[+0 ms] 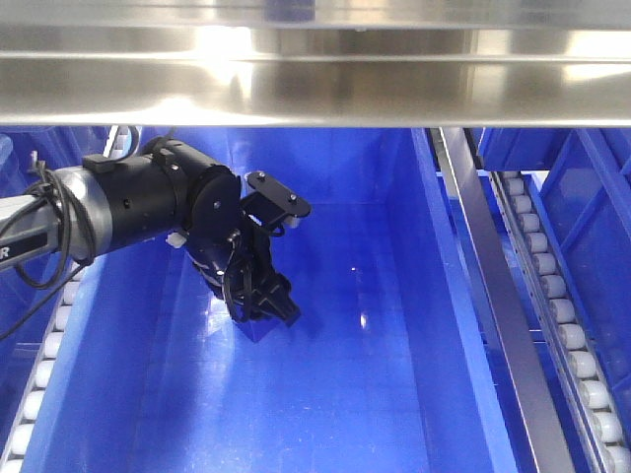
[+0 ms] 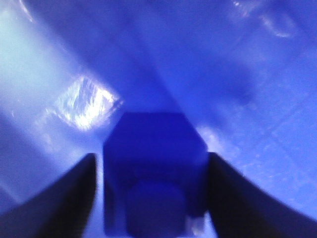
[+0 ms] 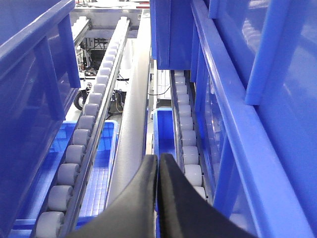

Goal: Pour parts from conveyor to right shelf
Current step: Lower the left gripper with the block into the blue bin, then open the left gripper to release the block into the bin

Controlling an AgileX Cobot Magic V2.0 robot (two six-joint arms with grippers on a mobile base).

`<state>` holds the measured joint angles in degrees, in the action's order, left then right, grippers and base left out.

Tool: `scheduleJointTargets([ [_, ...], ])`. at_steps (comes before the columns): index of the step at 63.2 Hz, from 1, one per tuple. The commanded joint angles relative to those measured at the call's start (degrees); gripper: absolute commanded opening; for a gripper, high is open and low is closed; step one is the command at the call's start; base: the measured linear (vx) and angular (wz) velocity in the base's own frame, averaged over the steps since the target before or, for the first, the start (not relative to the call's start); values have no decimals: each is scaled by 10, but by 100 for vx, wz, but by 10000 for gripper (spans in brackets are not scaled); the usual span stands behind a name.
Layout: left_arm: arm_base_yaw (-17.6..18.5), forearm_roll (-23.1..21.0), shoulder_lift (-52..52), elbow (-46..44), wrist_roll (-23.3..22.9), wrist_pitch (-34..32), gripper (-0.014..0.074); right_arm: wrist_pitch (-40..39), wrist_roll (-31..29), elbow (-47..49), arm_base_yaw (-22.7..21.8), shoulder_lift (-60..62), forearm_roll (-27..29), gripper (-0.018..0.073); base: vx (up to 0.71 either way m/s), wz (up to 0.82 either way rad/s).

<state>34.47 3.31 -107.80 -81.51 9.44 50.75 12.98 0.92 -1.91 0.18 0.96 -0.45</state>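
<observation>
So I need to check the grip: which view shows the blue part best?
The left wrist view: the blue part fills the gap between the left gripper's fingers, though blurred. The front view shows it only partly, below the gripper. The right wrist view doesn't show it.

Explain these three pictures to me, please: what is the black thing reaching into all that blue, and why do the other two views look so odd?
The black thing is the robot's left arm, its left gripper reaching down into a large blue bin on a steel shelf with white rollers. The blurry picture comes from a camera on that wrist: a blue block sits between its dark fingers. The third comes from the other wrist, whose right gripper is shut and empty, looking along the roller tracks.
</observation>
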Motion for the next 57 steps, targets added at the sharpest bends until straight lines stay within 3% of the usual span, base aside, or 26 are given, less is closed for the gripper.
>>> scheduleJointTargets([
  [1,1,1,30,-18,-9,-8,514,-57,-9,-8,1,6,-4,-9,0,0],
  [12,2,0,56,-17,-42,-7,514,-57,-9,-8,1,6,-4,-9,0,0],
  [36,2,1,171,31,-45,-27,512,-57,-9,-8,1,6,-4,-9,0,0],
  [57,2,1,331,219,-46,-190,513,-57,-9,-8,1,6,-4,-9,0,0],
])
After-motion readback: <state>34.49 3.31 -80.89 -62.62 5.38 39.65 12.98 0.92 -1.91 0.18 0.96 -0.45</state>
